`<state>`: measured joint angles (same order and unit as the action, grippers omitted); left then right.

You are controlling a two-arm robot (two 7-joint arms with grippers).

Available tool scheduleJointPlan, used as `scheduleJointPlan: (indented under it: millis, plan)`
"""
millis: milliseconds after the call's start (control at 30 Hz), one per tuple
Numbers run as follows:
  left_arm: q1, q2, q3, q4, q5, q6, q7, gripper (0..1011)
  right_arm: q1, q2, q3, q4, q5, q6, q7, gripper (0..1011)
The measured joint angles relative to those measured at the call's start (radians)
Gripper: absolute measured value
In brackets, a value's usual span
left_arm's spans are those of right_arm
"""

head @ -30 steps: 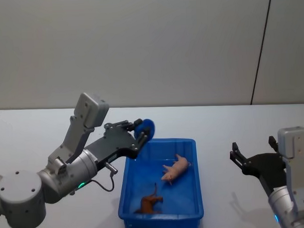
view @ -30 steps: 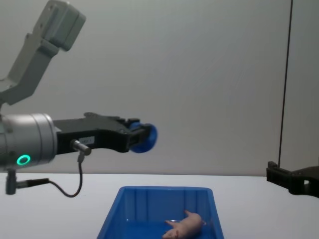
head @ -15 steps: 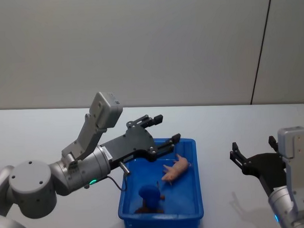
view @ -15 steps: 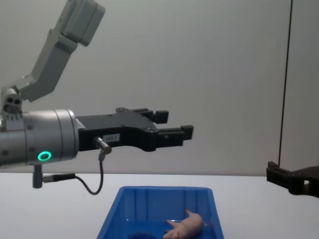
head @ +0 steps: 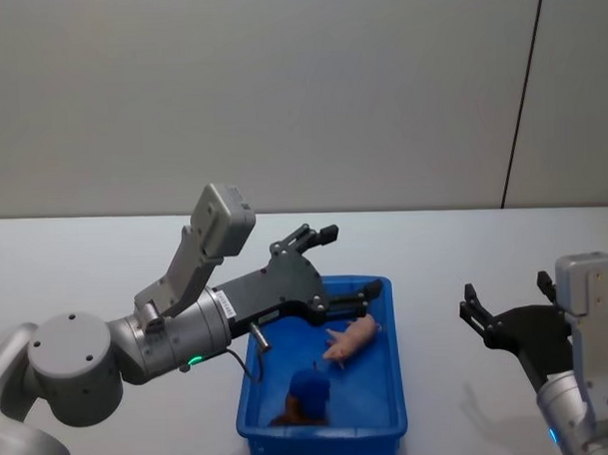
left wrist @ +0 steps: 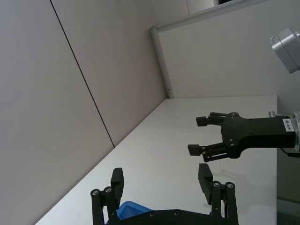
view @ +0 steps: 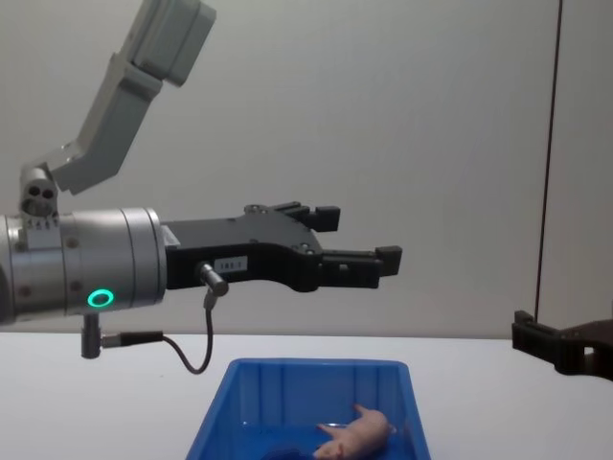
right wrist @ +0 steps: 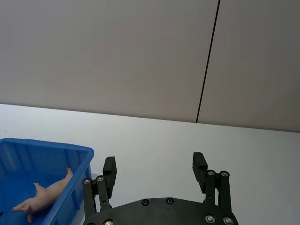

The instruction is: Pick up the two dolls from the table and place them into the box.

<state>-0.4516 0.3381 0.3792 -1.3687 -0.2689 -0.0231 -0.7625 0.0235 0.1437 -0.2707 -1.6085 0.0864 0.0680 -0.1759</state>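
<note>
The left gripper hangs spread and empty above the bright blue ribbed plastic bin, which holds the reddish-brown doll (partly hidden under a round blue object) and the pale pink pig doll, so placing looks done and only withdrawal remains, while right of the bin the right gripper waits spread and empty.
</note>
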Motion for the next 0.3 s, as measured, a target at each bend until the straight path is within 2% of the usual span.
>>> scheduleJointPlan:
  millis: [300]
  plan:
    - [-0.006,-0.004,0.002,0.008,-0.001,-0.007,-0.016,1001,0.0,0.0,0.0,0.0,0.0,0.0,0.0,1001]
